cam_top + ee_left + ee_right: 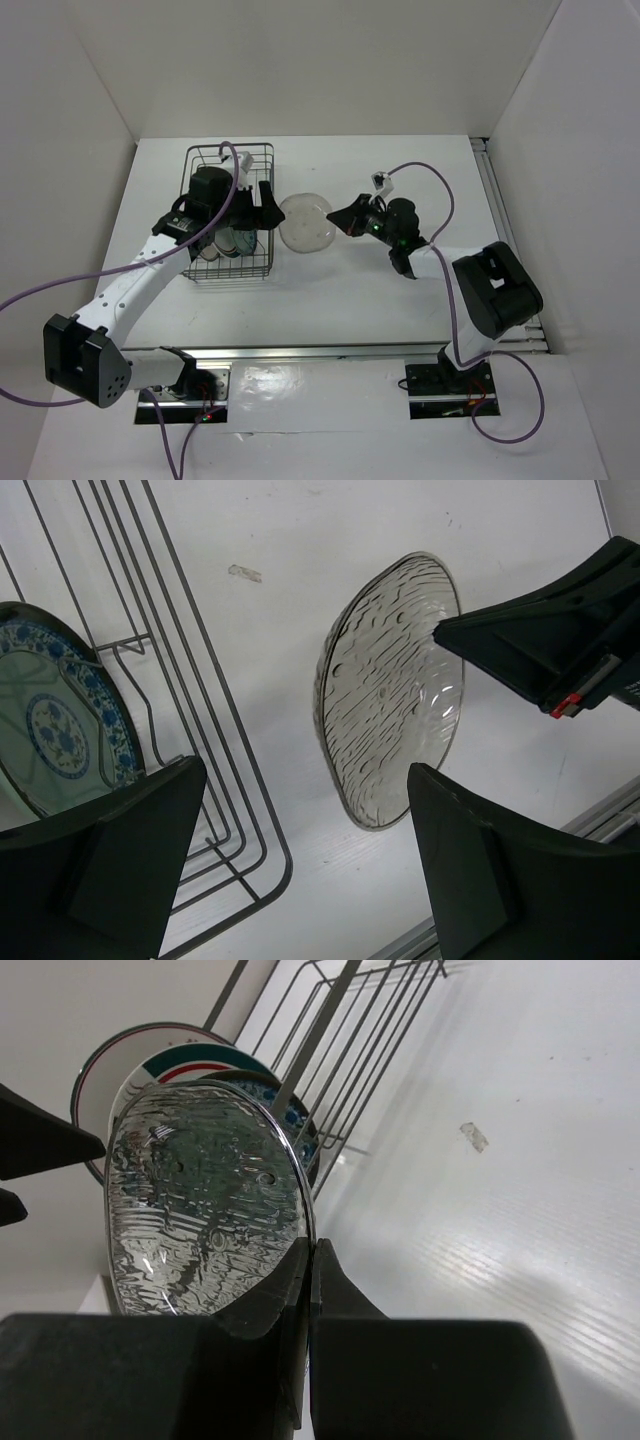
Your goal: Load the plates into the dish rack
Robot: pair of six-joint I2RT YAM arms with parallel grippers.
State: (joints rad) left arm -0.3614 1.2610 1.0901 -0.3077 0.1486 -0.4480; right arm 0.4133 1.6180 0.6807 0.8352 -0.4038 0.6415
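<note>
My right gripper [337,218] [312,1258] is shut on the rim of the small translucent grey plate [305,222] [390,690] [200,1210], holding it just right of the dish rack [230,215] [200,750] [345,1040]. My left gripper [265,212] [300,870] hovers open at the rack's right edge, jaws wide apart and pointing at the grey plate, nothing between them. In the rack stand the teal patterned plate [60,720] [290,1120] and the white plate with the red-and-dark rim ring [150,1040]. Other plates are hidden under my left arm.
The right gripper's black fingers [540,645] show at the upper right of the left wrist view. A metal rail [505,220] runs along the table's right edge, and white walls close in the sides and back.
</note>
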